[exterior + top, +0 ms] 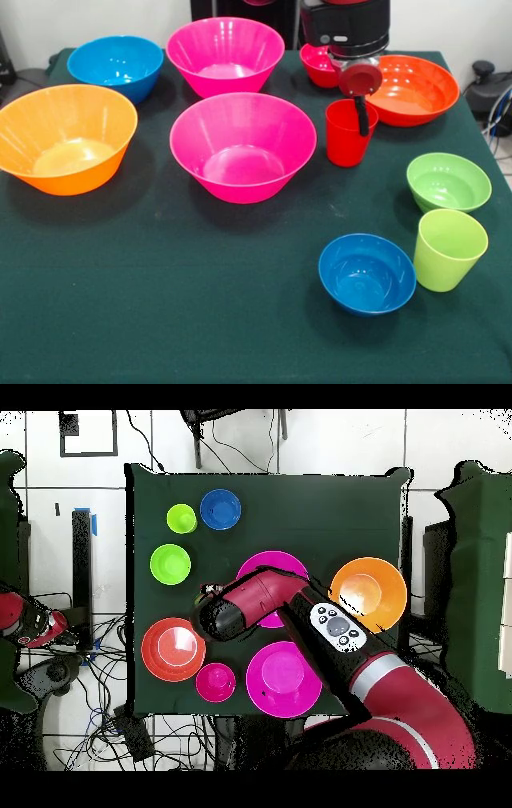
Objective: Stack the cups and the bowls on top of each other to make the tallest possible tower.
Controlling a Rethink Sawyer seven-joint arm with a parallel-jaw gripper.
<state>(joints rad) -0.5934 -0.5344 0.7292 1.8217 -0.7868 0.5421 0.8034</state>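
Cups and bowls all sit apart on the green table; I see no tower begun, so the whole stacking job is left. In the front view my gripper hangs over the red cup at centre right, one dark finger hanging in front of its near rim. I cannot tell how wide the jaws stand, or whether they have hold of the cup wall. Just behind lie the wide red-orange bowl and the small red bowl. Near right are the small green bowl, lime-green cup and small blue bowl. Two pink bowls, the yellow-orange bowl and the mid-sized blue bowl fill the left.
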